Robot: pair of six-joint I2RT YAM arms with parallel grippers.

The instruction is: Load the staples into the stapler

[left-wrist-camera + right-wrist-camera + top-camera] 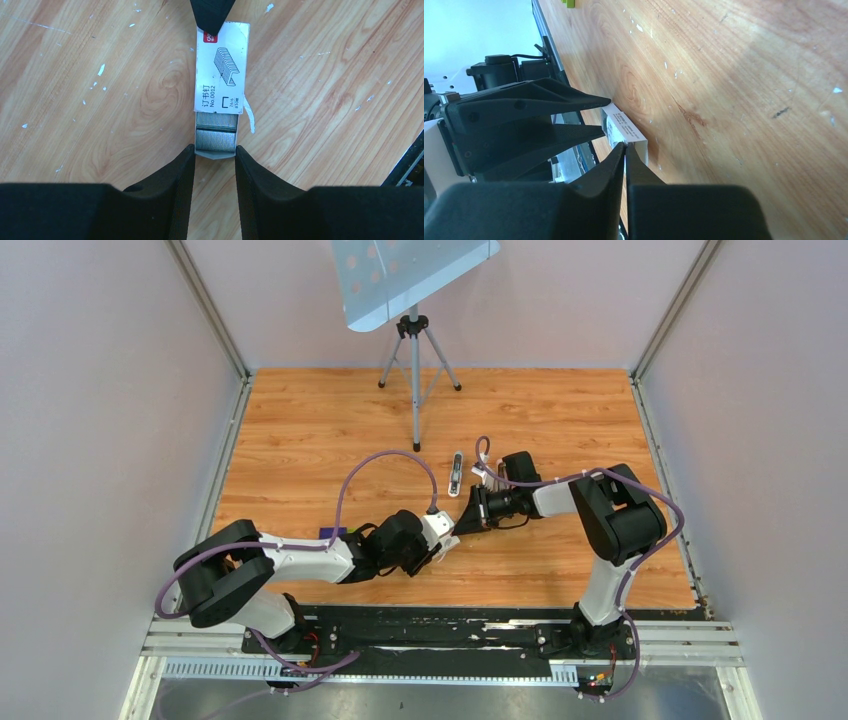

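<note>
A white labelled staple box (221, 65) lies on the wooden table between my two grippers. Its inner tray (215, 150) is slid partly out and shows silver staples (215, 133). My left gripper (214, 151) is shut on the sides of the tray's end. My right gripper (625, 146) is shut on the box's far end (623, 126); its black tip shows in the left wrist view (212, 12). In the top view both grippers, left (450, 533) and right (464, 519), meet tip to tip. The pale pink stapler (456, 473) lies on the table just beyond them, untouched.
A purple-and-green block (333, 533) sits beside the left arm; its green edge shows in the right wrist view (569, 2). A tripod stand (415, 390) with a tilted plate stands at the back. The black base rail (410, 162) runs along the near edge.
</note>
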